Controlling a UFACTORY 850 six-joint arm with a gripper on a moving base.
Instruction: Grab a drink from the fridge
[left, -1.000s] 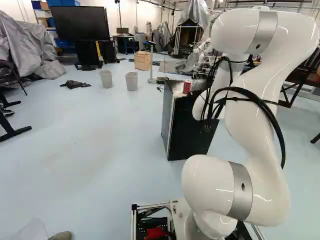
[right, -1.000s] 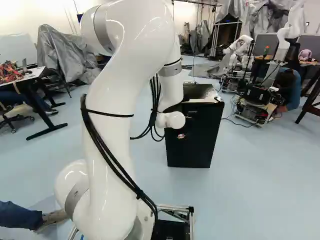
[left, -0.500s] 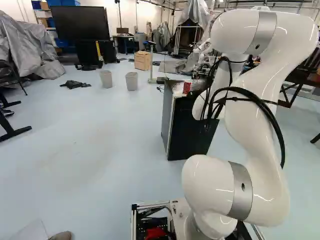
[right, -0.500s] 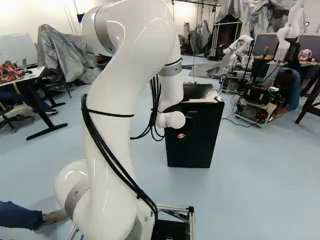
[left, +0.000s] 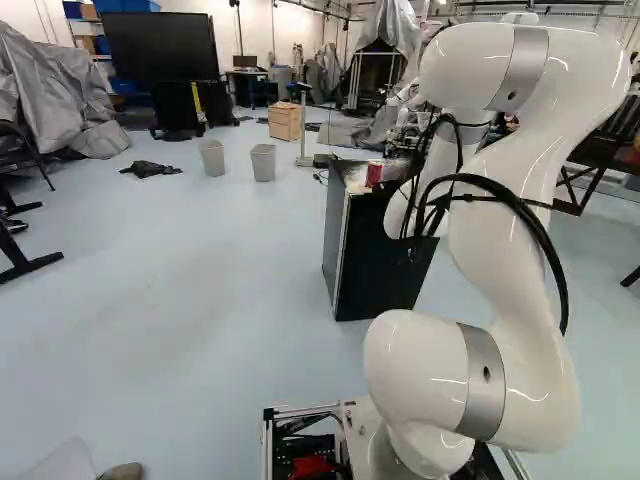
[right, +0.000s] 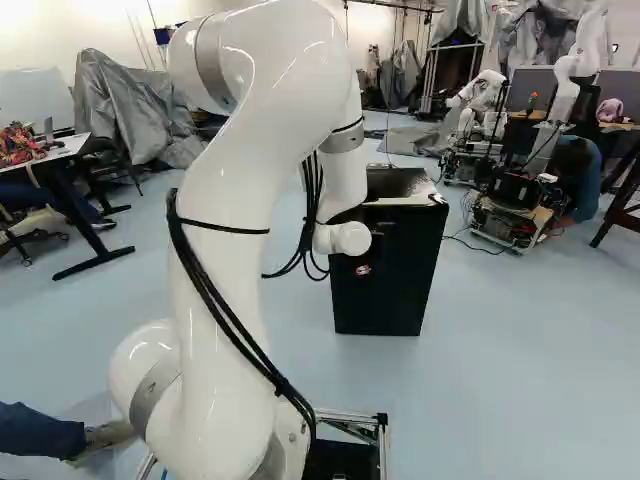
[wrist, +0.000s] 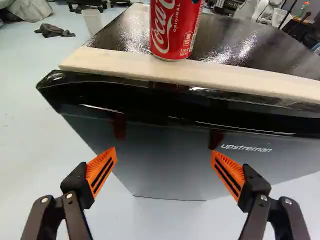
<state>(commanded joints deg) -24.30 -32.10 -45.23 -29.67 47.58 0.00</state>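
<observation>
Can (wrist: 172, 32), red: upright on fridge (wrist: 160, 167), near its front edge, towards the left corner. Door (right: 388, 285): shut. Tool (wrist: 164, 152): spread, empty, before the door. Arm (left: 500, 220): shifted slightly, base unmoved; probably lining up to pull.

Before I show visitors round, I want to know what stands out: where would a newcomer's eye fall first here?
Probably on the big white arm, rising right of the middle of the left base view. Next, the bright red can standing on top of the black fridge. Then the orange pads of the open jaws, with the fridge's front ahead of them.
</observation>
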